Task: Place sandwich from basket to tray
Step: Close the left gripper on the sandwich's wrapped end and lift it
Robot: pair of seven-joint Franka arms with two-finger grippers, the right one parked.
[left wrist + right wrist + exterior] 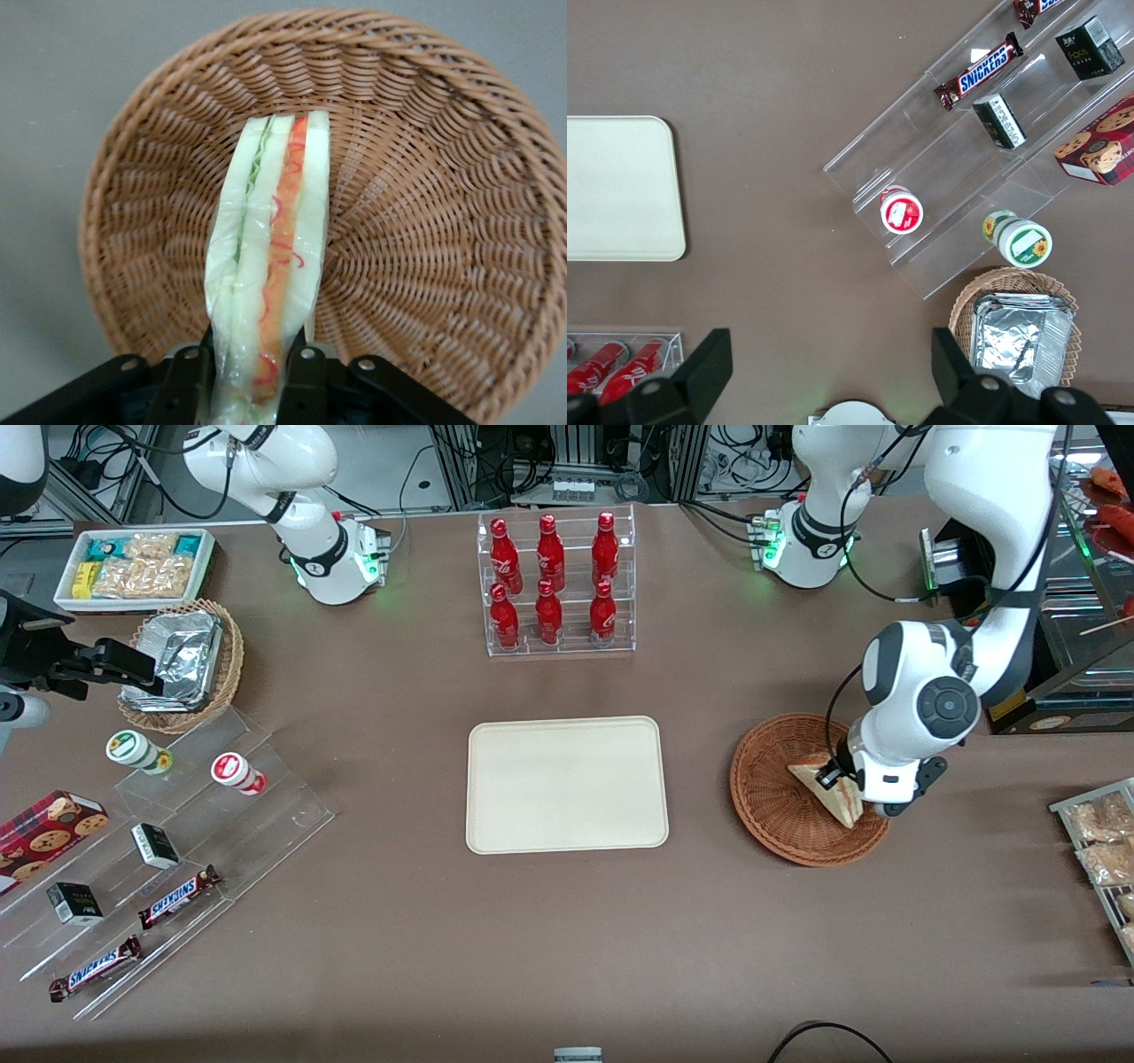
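— Sandwich first: where was it, taking the round reddish-brown wicker basket (808,790) as the landmark?

— Inside that basket, roughly in the middle. It was a small triangular wedge sandwich (831,791) of pale beige bread in clear wrap, with red, white and green filling showing along its cut edge.

— And the left arm's gripper (250,376)?

— Down inside the basket, right at the sandwich. Its black fingers (189,382) stood one on each bread face, pinching the wedge across its thickness at one end.

— Which way did the long axis lie?

— In the wrist view the cut edge ran straight away from the fingers toward the basket's centre, so most of the wedge hung out ahead of the grip. I judged that a held end like that could let the free end droop or swing on lifting.

— Where was the goal from the basket?

— The flat cream-white rectangular tray (567,785) with rounded corners lay on the brown worktop (567,939) well apart from the basket, toward the parked arm's end. By my reckoning the move needed a lift clear of the wicker rim, then a sideways carry.
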